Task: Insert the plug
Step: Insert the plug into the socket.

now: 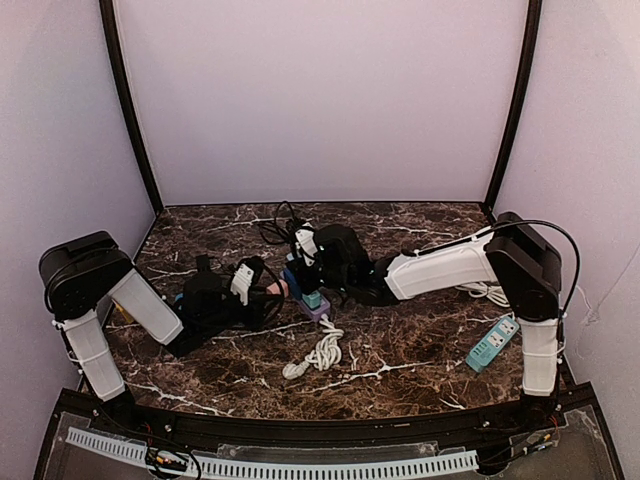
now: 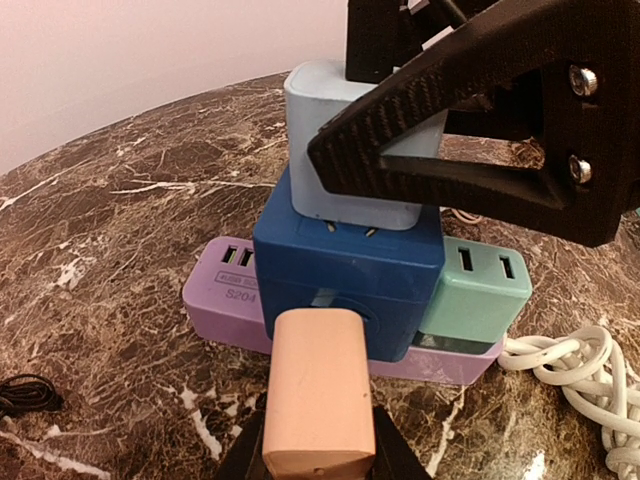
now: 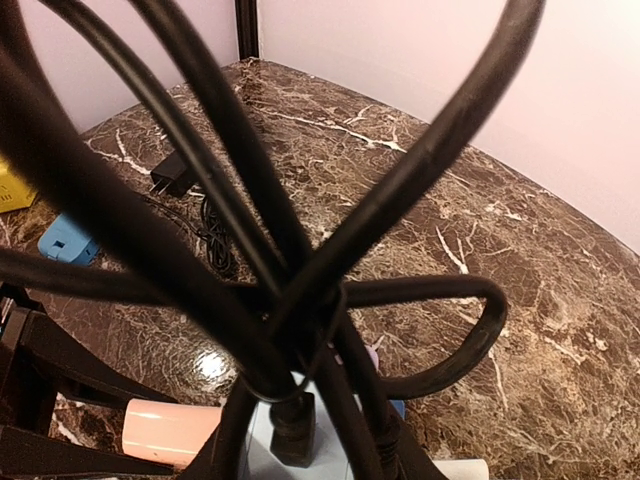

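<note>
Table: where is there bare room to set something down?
Bare marble: in front between white cord and teal strip, and along the far edge on the right. The middle is crowded: left gripper holds the pink plug, right gripper the pale blue plug, at the purple strip, black cable behind.

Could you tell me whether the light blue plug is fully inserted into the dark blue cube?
Not fully. The light blue plug sits atop the dark blue cube with prongs showing between them.
</note>
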`<state>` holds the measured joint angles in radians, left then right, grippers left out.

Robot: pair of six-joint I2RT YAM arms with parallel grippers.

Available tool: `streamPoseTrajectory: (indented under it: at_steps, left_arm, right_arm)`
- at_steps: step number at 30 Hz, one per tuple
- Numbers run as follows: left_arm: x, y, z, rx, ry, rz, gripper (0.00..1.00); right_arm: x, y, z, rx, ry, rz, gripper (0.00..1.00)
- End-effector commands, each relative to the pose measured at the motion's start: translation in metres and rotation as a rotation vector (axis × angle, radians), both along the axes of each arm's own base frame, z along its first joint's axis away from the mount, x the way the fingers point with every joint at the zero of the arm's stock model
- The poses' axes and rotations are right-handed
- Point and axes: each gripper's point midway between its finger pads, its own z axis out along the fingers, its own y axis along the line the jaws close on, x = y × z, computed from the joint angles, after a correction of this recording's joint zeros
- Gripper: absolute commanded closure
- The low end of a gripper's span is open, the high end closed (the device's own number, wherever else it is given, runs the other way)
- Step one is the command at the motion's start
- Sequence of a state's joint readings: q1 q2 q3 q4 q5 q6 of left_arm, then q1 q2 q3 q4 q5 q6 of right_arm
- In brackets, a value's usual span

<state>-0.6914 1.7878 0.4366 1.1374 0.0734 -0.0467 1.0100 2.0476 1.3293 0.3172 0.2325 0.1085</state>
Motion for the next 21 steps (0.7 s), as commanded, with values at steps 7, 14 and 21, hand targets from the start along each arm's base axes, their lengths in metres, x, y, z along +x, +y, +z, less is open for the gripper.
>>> streamPoseTrajectory:
  at_steps: [7, 14, 21]
  left_arm:
    - [0.015, -0.022, 0.046, -0.115, -0.133, -0.051, 0.99]
    - [0.013, -0.023, 0.046, -0.108, -0.129, -0.065, 0.99]
    - [0.012, -0.024, 0.039, -0.094, -0.103, -0.072, 0.99]
  right_arm:
    - [-0.049, -0.011, -0.083, -0.186, 0.223, 0.108, 0.97]
    - [-0.027, -0.028, -0.056, -0.185, 0.172, 0.014, 0.64]
    - [-0.023, -0.032, -0.037, -0.159, 0.154, -0.011, 0.48]
